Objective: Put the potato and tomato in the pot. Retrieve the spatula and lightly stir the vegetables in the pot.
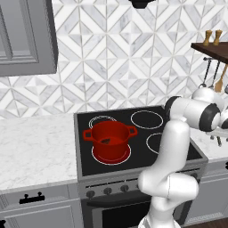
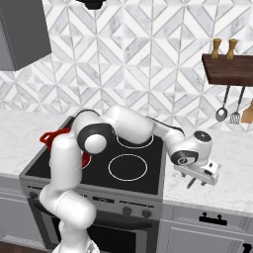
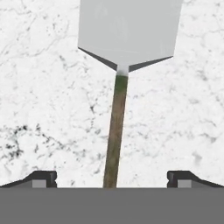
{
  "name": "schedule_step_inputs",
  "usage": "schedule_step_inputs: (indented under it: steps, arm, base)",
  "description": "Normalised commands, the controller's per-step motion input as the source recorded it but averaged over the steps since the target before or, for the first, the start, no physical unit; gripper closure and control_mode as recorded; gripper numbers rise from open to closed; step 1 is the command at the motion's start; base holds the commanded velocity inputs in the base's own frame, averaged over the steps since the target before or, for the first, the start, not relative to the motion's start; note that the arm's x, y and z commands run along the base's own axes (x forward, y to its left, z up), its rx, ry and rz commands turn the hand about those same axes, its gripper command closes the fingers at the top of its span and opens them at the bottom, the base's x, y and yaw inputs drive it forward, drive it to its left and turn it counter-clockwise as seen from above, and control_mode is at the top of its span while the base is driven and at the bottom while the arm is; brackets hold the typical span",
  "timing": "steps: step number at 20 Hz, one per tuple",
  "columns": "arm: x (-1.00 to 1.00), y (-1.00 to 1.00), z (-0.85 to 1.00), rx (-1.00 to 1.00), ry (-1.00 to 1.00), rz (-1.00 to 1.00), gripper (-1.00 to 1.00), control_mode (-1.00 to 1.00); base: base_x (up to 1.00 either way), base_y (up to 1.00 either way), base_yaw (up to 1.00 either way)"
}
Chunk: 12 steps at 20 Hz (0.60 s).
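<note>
The pale grey blade of the spatula lies flat on the white marble counter, and its thin dark handle runs straight back between my fingertips. My gripper is open, astride the handle's end and gripping nothing. From the base, the gripper hangs low over the counter just right of the stove, also seen at the frame edge. The red pot stands on the front left burner, partly behind my arm. A small dark shape shows inside it; potato and tomato are hidden.
The black stove has several burner rings. Above the counter on the right, a dark wooden shelf carries two small bottles. A silver ladle and other utensils hang beneath it. White marble counter lies left of the stove.
</note>
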Motion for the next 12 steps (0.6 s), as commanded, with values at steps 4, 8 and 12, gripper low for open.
schedule_step_inputs:
  steps: [4,8,12]
  arm:
    - [0.0,0.05,-0.11,0.0,0.0,-0.06,-1.0,-1.0]
    - [0.02,0.09,-0.15,0.0,0.0,-0.07,1.0,-1.0]
    - [0.0,0.0,-0.04,0.0,0.0,-0.07,1.0,-1.0]
  base:
    - [0.0,0.0,0.0]
    - [0.0,0.0,0.0]
    - [0.0,0.0,0.0]
